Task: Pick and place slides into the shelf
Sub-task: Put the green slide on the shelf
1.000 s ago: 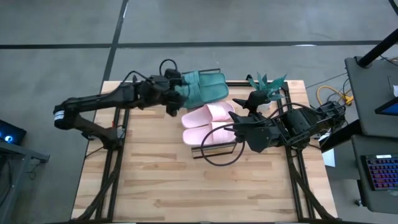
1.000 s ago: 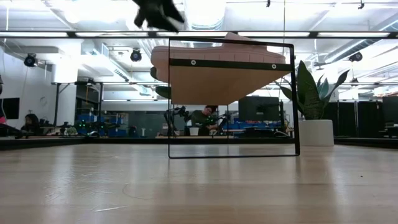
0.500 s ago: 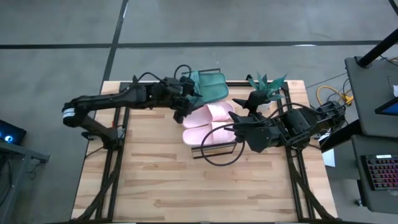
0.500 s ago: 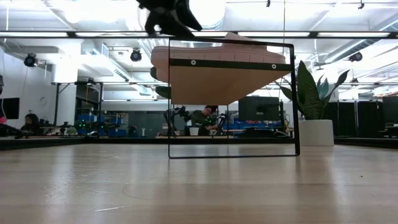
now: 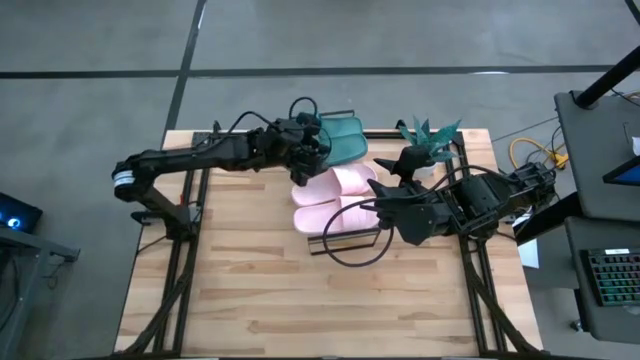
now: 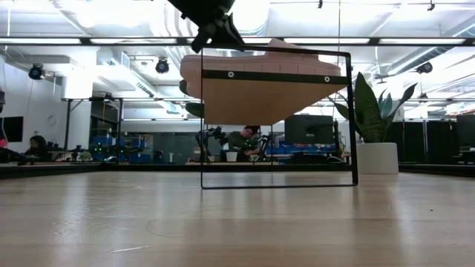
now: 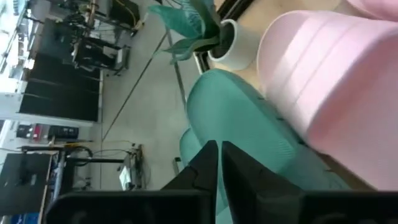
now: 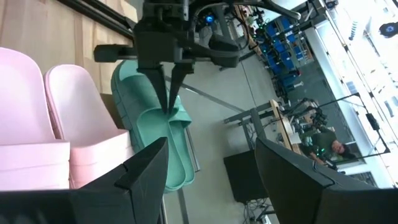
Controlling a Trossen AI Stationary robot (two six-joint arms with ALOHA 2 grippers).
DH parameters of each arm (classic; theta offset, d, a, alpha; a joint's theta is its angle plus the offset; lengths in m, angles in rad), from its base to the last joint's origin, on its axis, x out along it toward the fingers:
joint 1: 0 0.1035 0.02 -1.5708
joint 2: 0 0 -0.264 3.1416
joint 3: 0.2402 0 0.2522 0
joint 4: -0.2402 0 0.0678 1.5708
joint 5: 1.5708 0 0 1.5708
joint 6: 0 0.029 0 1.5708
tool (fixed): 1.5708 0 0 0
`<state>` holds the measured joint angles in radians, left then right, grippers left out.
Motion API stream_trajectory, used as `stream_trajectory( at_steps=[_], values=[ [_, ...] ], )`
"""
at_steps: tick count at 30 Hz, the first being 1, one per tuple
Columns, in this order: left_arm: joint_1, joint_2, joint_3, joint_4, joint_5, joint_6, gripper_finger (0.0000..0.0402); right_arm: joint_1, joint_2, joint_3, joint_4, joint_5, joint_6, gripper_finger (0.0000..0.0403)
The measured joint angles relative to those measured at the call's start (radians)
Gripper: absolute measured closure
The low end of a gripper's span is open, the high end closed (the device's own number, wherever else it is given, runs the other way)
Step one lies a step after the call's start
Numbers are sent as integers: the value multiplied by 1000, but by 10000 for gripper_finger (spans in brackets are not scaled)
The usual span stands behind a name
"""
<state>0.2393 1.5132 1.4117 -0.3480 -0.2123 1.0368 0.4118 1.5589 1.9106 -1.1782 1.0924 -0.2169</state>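
Two pale pink slides (image 5: 335,195) and two teal slides (image 5: 342,140) lie side by side on the shelf's light-wood top (image 5: 345,240), which stands on a black wire frame (image 6: 350,119). My left gripper (image 5: 306,166) is shut and hangs over the teal slides' left part, its tips down at a teal slide (image 8: 163,134). My right gripper (image 5: 378,205) stands open to the right of the pink slides (image 8: 59,118), with nothing between its fingers. In the low view the left gripper (image 6: 215,30) shows above the shelf's left end. My left gripper meets the teal slide's strap (image 8: 177,117) with the tips of its shut fingers (image 8: 163,93), as the right wrist view shows. The fingers come from above, slanting down. Nothing shows between them. The slide lies flat on the shelf top beside the pink pair.
A potted plant (image 5: 428,135) stands at the table's far right, close behind my right arm. The wooden table (image 5: 250,290) lies bare toward its near edge. Black cables loop beside the shelf's near end (image 5: 355,250).
My left gripper has gone toward the table's right edge, over the teal slides, and has shut from wide open. My right arm has kept still.
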Motion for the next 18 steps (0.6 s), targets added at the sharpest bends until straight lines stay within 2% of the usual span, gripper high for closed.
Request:
stream_trajectory(
  at_steps=[18],
  values=[
    [50,100,-7,-63,40,-7,401,0,0,0,0,0,4,172]
  ],
)
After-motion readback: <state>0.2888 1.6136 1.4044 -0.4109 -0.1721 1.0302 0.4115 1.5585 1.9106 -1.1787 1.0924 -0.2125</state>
